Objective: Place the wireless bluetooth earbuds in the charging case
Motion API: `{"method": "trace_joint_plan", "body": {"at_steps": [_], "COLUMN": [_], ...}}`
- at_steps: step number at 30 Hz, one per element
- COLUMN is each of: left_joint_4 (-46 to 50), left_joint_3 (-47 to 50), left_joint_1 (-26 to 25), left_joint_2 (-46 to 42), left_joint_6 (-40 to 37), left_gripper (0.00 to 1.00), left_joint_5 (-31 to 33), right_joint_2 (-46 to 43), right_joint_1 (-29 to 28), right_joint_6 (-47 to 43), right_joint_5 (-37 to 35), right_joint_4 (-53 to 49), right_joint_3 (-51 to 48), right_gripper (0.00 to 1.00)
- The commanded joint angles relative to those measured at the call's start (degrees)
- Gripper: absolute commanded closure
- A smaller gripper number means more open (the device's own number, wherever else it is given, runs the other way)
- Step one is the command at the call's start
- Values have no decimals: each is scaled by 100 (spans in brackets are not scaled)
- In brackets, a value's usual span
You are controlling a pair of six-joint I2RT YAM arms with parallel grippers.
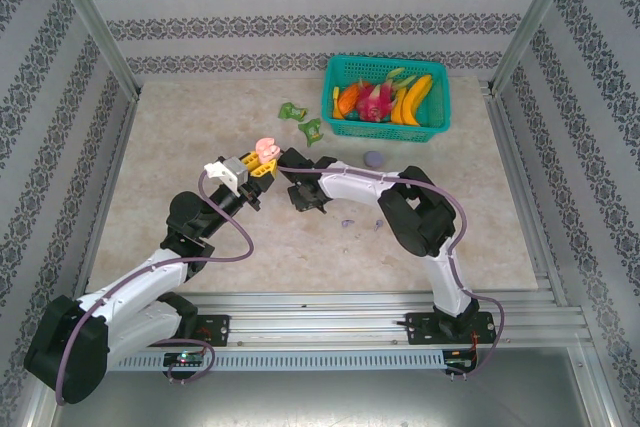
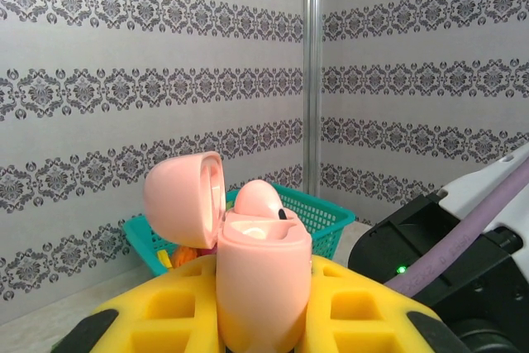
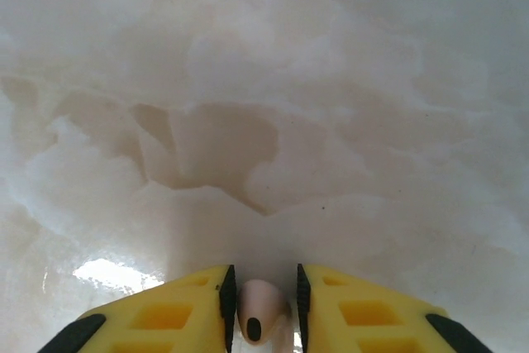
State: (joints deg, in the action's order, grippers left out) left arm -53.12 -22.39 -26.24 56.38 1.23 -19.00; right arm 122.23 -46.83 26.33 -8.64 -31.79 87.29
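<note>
My left gripper (image 1: 262,161) is raised above the table and shut on the pink charging case (image 2: 263,287). The case stands upright between the yellow fingers (image 2: 157,312) with its lid (image 2: 183,198) swung open. One pink earbud (image 2: 258,197) sits in the case. My right gripper (image 3: 262,307) is down at the tabletop with a second pink earbud (image 3: 254,318) between its pads. A narrow gap shows on the right side of that earbud. Two small purple earbuds (image 1: 347,222) lie on the table beside the right arm.
A closed purple round case (image 1: 373,158) lies behind the right arm. Two green crumpled wrappers (image 1: 292,110) lie further back, next to a teal basket (image 1: 440,115) of toy fruit at the back right. Patterned walls ring the table.
</note>
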Motion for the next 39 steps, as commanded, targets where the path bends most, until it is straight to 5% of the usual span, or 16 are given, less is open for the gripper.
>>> {"method": "trace_joint_plan", "body": {"at_steps": [1, 39], "left_joint_4": [-273, -247], "left_joint_3": [-130, -42], "left_joint_1": [-6, 5], "left_joint_2": [-23, 7], "left_joint_6": [-51, -71], "left_gripper": [100, 100], "left_joint_5": [0, 203], "right_joint_2": [283, -1995], "right_joint_1": [-116, 607], "right_joint_6": [-62, 680], "right_joint_5": [-106, -87], "right_joint_4": [-206, 516], "right_joint_3": [4, -1580], "right_gripper": [75, 84]}}
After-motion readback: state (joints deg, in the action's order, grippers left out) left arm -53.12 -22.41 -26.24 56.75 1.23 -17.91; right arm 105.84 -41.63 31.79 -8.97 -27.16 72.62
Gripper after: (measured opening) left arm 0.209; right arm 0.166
